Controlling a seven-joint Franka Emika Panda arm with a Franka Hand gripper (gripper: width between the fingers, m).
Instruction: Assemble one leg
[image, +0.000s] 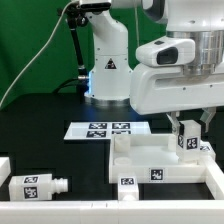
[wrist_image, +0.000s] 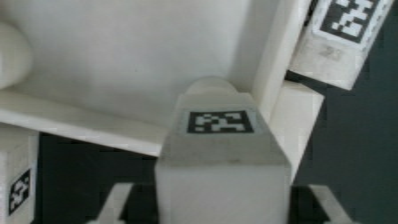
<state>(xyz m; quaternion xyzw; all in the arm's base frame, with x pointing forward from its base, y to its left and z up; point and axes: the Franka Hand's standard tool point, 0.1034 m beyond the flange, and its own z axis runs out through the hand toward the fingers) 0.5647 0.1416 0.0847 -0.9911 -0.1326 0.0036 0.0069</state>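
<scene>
Gripper (image: 189, 130) straddles the leg (image: 187, 143), which is upright at the top's (image: 140, 153) far corner on the exterior view's right, probably for seating in a socket; clamped, not merely flanking.

A plain green backdrop (image: 35, 40) fills the rear of the scene under soft, even light, a thin white cable (image: 18, 82) curving across it at the exterior view's left, while a matte black tabletop (image: 40, 125) spreads below, carrying the flat marker board (image: 108, 129).
</scene>
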